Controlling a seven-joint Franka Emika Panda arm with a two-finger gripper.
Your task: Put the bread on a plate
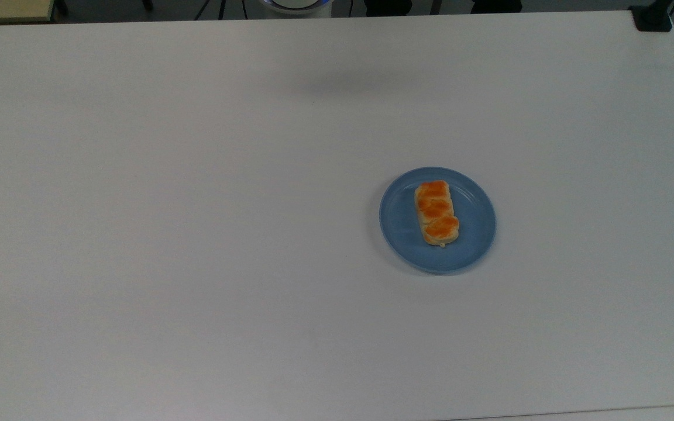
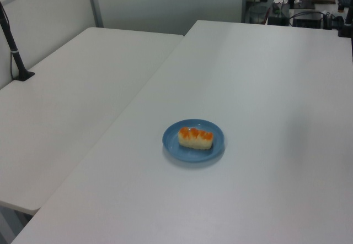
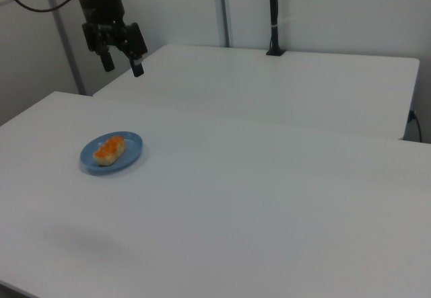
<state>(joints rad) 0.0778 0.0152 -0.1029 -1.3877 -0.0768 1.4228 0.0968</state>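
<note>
Black and boxy, the gripper point(image 3: 121, 60) is hanging high in the air at the right view's upper left, its two fingers point(image 3: 137, 66) spread well apart with nothing between them, pointing down and a little toward the right view's right. Above it a pale arm segment is rising out of the picture, with a dark cable looping off toward the right view's left. Beneath it the white table point(image 3: 269, 197) is stretching wide and matte, and a second white table point(image 3: 283, 86) is standing just behind it, edge to edge, with a black pole point(image 3: 273, 15) clamped upright at its far side. Pale partition walls with grey uprights are closing off the room behind. In the left view the same two tabletops are meeting along a long seam, a black post point(image 2: 12, 45) is standing at the left view's left, and equipment and cables are crowding the far end at the left view's upper right. In the top view a faint soft shadow is lying on the table point(image 1: 196, 234) near its far edge. The plate point(image 3: 128, 158) is sitting flat on the near table, well apart from the gripper, lower and slightly to the right view's left of it. The bread point(image 3: 109, 149) is lying on the plate, orange top upward, untouched by anything. From above, the bread point(image 1: 436, 213) is resting lengthwise near the middle of the plate point(image 1: 471, 234); in the left view the bread point(image 2: 195, 137) is lying across the plate point(image 2: 190, 151).
</note>
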